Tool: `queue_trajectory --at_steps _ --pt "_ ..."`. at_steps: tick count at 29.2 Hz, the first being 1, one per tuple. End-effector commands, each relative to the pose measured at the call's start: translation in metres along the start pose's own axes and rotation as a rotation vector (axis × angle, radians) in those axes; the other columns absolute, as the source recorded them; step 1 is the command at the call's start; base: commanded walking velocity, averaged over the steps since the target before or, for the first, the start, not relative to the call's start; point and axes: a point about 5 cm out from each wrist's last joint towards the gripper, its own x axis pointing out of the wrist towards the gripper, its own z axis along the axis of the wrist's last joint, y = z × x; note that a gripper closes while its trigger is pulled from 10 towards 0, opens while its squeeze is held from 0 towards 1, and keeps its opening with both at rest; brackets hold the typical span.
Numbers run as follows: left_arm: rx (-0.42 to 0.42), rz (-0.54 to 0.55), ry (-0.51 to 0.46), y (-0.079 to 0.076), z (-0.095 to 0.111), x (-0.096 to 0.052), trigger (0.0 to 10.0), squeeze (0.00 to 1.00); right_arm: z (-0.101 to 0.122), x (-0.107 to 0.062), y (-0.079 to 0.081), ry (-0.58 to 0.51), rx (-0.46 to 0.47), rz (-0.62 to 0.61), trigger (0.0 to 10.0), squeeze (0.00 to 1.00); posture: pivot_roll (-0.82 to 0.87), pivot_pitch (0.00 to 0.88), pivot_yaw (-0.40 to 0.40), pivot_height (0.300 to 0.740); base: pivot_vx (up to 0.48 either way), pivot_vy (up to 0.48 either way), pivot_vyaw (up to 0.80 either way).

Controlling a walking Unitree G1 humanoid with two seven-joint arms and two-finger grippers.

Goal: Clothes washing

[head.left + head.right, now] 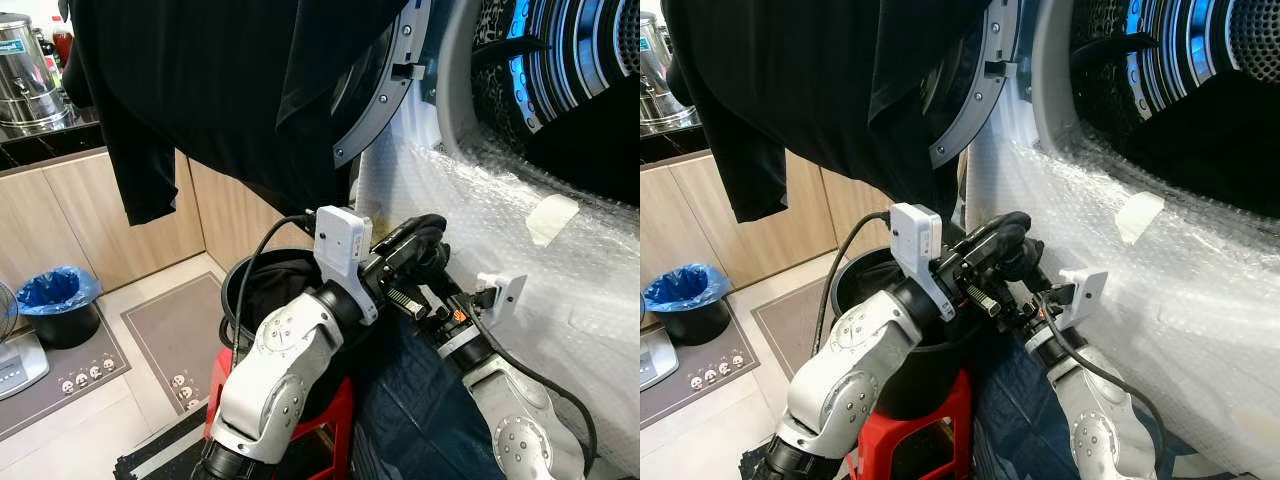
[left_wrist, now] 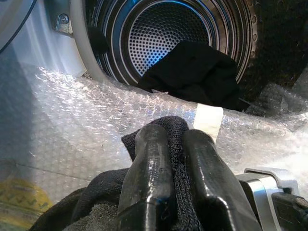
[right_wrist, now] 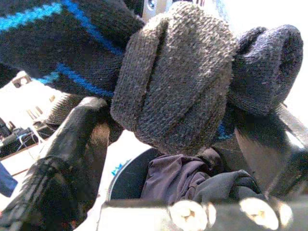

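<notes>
- The washer [image 1: 520, 190] is standing wide open, its front wrapped in bubble wrap [image 1: 480, 230], its door [image 1: 385, 90] swung out with a black shirt [image 1: 200, 80] draped over it.
- Both arms are reaching up in front of the opening, just above a black bucket [image 1: 855, 275] of clothes sitting on a red stool [image 1: 945, 420].
- The left gripper [image 2: 175, 178] is pinching a black sock [image 2: 166, 126]; in the left wrist view the jaws are pressed together on the knit fabric, with the drum [image 2: 168, 38] straight ahead and a dark garment [image 2: 197, 72] already lying inside.
- The right gripper [image 3: 159, 139] is working right beside it; a grey sock [image 3: 173, 77] with blue stripes is bunched between its fingers [image 3: 77, 144], but I'd call those jaws wide open around it, though the far finger is mostly hidden by the wool.
- Through the right wrist view, more clothes [image 3: 183, 178] are waiting in the bucket below.
- Off to the left, a blue-lined bin [image 1: 60, 300] is sitting on the floor by wooden cabinets [image 1: 60, 220], well clear of the action.
- My read: this is the loading step, socks lifted out of the bucket and about to go into the drum, with plenty left to move.
- Next, the grippers need to be carrying forward and up over the wrapped lip, far enough in that the socks are dropping inside the drum, not onto the bubble wrap.
- The two grippers are crowding each other, so one going in at a time looks wiser.
</notes>
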Motion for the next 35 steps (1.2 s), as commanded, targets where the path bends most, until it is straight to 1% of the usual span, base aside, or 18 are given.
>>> queue_trajectory --at_steps 1,4,5,6,22,27,28,29,31,33,35 --pt "-0.016 -0.023 -0.011 -0.005 0.001 0.001 10.0 0.0 0.004 0.003 -0.001 -0.011 0.005 -0.004 4.8 0.0 -0.01 0.0 -0.063 0.74 0.0 0.0 0.0" --pt "-0.016 -0.023 -0.01 -0.006 0.001 0.001 10.0 0.0 0.004 0.003 -0.001 -0.011 0.005 -0.005 4.8 0.0 -0.01 0.0 -0.063 0.74 0.0 0.0 0.0" --pt "-0.016 -0.023 -0.01 -0.006 0.001 0.001 10.0 0.0 0.004 0.003 -0.001 -0.011 0.006 -0.005 4.2 0.0 -0.01 0.0 -0.064 0.74 0.0 0.0 0.0" --pt "-0.022 -0.025 -0.014 -0.007 0.001 0.002 10.0 0.0 0.004 0.003 -0.001 -0.011 0.006 0.001 0.0 0.0 -0.01 0.0 -0.065 0.74 0.0 0.0 0.0" --pt "-0.017 -0.018 -0.021 -0.009 0.0 0.002 10.0 0.0 0.008 0.002 -0.005 -0.031 0.015 -0.016 0.0 0.0 -0.01 0.0 -0.064 0.74 0.0 0.0 0.0" --pt "0.023 -0.032 -0.023 -0.01 0.001 0.0 10.0 0.0 0.01 0.001 -0.006 -0.034 0.016 -0.015 0.0 0.0 -0.01 0.0 -0.063 0.74 0.0 0.0 0.0" --pt "0.048 -0.036 -0.033 -0.01 0.003 0.0 10.0 0.5 0.01 0.001 -0.006 -0.034 0.017 -0.014 0.0 0.0 -0.01 0.0 -0.063 0.74 0.0 0.0 0.0" --pt "0.053 -0.045 -0.039 -0.01 0.003 -0.001 10.0 1.0 0.011 0.001 -0.007 -0.035 0.016 -0.013 0.0 0.0 0.0 0.0 -0.063 0.74 0.0 0.0 0.0" --pt "0.066 -0.05 -0.048 -0.011 0.004 -0.003 10.0 1.0 0.011 0.001 -0.008 -0.036 0.016 -0.012 0.0 0.0 0.0 0.0 -0.064 0.74 0.0 0.0 0.0" --pt "0.106 -0.061 -0.055 -0.011 0.006 -0.005 10.0 1.0 0.013 0.002 -0.009 -0.039 0.013 -0.007 0.0 0.0 0.01 0.0 -0.065 0.74 0.0 0.0 0.0" --pt "0.166 -0.081 -0.055 -0.013 0.007 -0.008 10.0 1.0 0.014 0.003 -0.01 -0.04 0.01 0.004 0.0 0.0 0.01 0.0 -0.065 0.74 0.0 0.0 0.0"
